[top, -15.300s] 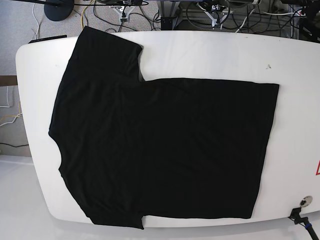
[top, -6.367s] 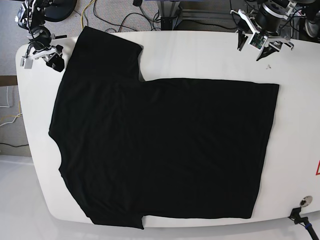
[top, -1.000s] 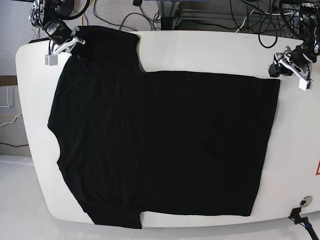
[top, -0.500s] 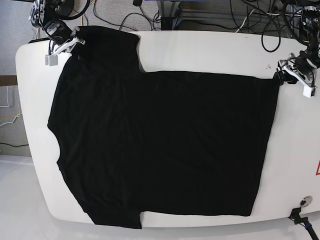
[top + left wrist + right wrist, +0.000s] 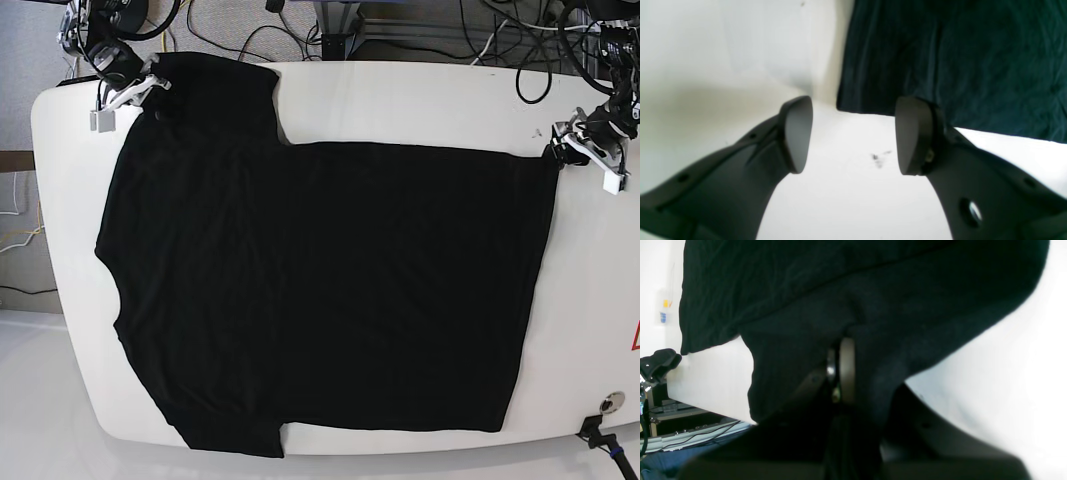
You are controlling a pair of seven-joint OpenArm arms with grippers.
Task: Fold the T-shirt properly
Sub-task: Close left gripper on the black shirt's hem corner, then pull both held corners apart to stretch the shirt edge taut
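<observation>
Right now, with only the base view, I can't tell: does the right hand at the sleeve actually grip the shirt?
Observer: Yes. In the right wrist view the right hand is shut on the shirt, with cloth bunched around its fingers.
Operator: And the left hand at the hem corner?
Observer: Open. In the left wrist view the left hand has its pads apart, and the corner lies just ahead of them, not between them.
Operator: Anything between the pads?
Observer: Only bare table with a small dark mark.
</observation>
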